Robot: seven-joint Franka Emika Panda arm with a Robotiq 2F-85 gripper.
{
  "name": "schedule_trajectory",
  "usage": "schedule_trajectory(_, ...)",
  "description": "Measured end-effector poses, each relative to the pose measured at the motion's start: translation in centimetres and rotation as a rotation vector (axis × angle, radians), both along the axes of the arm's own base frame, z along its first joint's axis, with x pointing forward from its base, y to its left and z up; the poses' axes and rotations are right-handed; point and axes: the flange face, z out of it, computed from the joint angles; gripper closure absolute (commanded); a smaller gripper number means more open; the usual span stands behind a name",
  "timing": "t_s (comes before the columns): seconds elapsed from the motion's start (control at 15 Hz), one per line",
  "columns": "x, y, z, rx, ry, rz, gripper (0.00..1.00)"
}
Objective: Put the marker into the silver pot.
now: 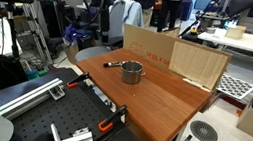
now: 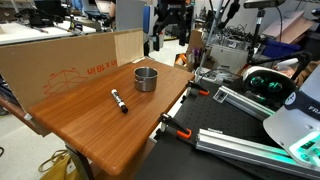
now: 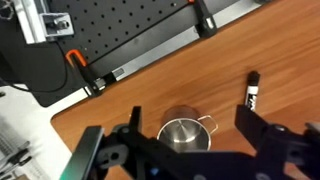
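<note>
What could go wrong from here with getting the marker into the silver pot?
The marker lies flat on the table, so the open gripper may scrape the wood or roll it away. The silver pot is small; a lowered finger could knock it, or the marker could catch on its rim.

Under my wrist the brown wooden table (image 2: 90,130) carries the silver pot (image 2: 146,78), upright, and the marker (image 2: 119,101) lying flat near it, not touching. Cardboard panels (image 2: 60,62) stand along one edge.
</note>
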Motion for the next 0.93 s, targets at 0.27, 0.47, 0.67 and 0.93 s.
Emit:
schedule_trajectory(0.27, 1.7, 2.5, -2.7, -0.047, -0.013, -0.003, 0.00)
schedule_trajectory(0.47, 3.2, 4.6, -4.4, -0.057, 0.006, 0.018, 0.00)
schedule_trajectory(0.67, 4.9, 6.3, -5.9, -0.061, 0.016, 0.033, 0.00)
schedule_trajectory(0.93, 7.2, 7.7, -7.9, -0.096, 0.018, 0.062, 0.00)
